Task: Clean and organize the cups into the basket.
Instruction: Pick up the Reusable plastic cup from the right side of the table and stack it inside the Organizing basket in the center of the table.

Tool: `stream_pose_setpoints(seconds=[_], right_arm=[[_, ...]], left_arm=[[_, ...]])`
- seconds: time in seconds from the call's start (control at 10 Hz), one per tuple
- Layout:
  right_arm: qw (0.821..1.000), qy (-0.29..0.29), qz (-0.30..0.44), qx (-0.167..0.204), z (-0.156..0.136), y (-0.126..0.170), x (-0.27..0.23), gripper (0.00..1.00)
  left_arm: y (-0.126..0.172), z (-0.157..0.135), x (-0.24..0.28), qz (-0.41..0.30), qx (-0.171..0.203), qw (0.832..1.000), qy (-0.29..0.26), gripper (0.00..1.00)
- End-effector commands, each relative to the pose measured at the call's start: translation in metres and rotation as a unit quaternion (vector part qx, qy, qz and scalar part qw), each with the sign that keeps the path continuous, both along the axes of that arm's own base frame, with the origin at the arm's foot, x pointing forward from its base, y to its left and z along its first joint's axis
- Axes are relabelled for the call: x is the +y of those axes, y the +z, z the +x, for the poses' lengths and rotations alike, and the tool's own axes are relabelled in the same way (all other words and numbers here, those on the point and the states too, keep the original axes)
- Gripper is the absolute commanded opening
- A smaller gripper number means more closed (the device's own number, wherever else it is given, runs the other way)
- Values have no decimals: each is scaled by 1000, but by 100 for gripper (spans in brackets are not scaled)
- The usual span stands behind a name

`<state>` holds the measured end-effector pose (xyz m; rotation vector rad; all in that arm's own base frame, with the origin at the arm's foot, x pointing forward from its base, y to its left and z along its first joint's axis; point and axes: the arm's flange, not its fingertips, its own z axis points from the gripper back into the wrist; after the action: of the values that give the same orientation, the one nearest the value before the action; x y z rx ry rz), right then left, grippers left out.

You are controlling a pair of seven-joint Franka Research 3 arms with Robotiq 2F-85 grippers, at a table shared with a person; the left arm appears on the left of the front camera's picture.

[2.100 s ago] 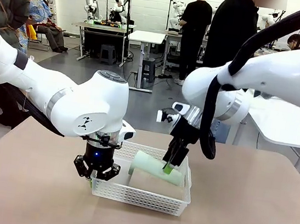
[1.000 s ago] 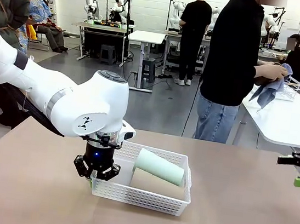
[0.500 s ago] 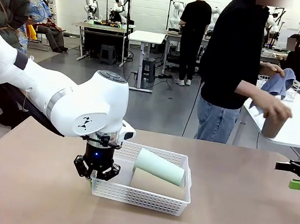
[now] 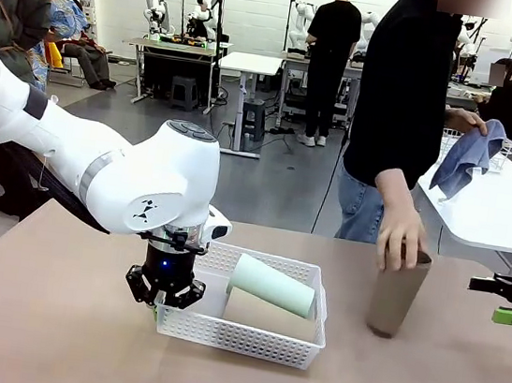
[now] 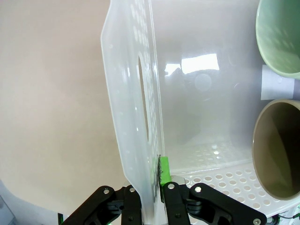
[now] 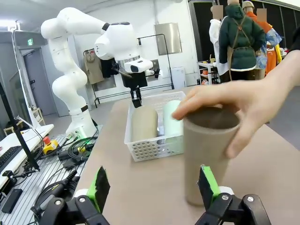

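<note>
Tabletop: the basket and one loose cup are carried on it.
Left gripper: it is pressed together on the left end wall of the basket, by the cut-out handle; the wall is pinched between the pads.
Basket: it is set flat near the front middle of the tabletop, long side facing the robot.
Green cup: it is laid on its side inside the basket, toward the far wall. Its long axis runs along the basket's length, and the open mouth is turned to the pinched left end, the base to the right.
Tan cup: it is laid beside the green cup, on the near side, with the same axis and the mouth turned the same way.
Standing cup: it is placed upright on the tabletop to the right of the basket, apart from it. Its long axis is vertical, with the wide mouth up and the narrow base down.
Right gripper: it is spread wide and empty, held low near the right edge and aimed at the standing cup.
Hand: the rim of the standing cup is covered by the person's fingers.
Cloth: it is held in the person's other hand, over the table behind.
Done: two cups are judged to be stowed.
Left: the standing cup is judged to be next for pickup and laying down in the basket; whether more cups are to come cannot be told.
</note>
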<state>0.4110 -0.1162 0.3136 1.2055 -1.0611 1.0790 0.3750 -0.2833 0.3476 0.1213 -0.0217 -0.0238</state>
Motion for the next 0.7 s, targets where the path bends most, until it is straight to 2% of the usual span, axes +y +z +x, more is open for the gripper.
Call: stream_pose_setpoints(seconds=[0.0, 0.6], right_arm=[[1000, 4, -6, 1, -2, 2, 0, 100], [1000, 4, -6, 1, -2, 2, 0, 100]], left_arm=[[1, -1, 1, 1, -3, 1000, -4, 0], [1, -1, 1, 1, -3, 1000, -4, 0]])
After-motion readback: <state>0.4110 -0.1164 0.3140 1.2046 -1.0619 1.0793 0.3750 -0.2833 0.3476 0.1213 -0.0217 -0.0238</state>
